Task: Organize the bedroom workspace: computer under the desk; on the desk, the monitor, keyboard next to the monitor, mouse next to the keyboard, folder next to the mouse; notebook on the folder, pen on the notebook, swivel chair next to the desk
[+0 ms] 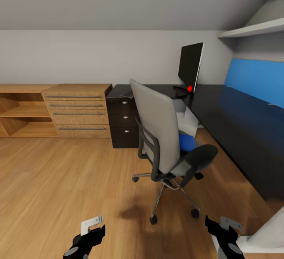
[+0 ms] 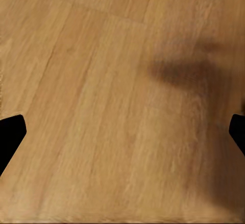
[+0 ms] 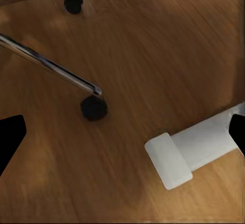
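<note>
The grey swivel chair (image 1: 157, 131) stands on the wood floor with its back towards me, a short way out from the black desk (image 1: 228, 113). A bright-blue folder (image 1: 186, 142) lies on its seat, mostly hidden by the backrest. The black monitor (image 1: 190, 66) stands on the desk, and the light grey computer (image 1: 190, 120) shows below the desktop behind the chair. A flat grey item (image 1: 127, 93) lies on the desk's left end; I cannot tell what it is. My left gripper (image 1: 94, 229) (image 2: 122, 137) and right gripper (image 1: 223, 225) (image 3: 122, 137) hang open and empty above the floor, near the chair's castors (image 3: 94, 107).
A light-wood dresser (image 1: 79, 111) and open shelves (image 1: 21, 111) line the far wall at left. Black drawers (image 1: 124, 121) hold up the desk's left end. A white object (image 1: 264, 235) (image 3: 189, 150) stands on the floor by my right gripper. A wall shelf (image 1: 252, 28) hangs at upper right.
</note>
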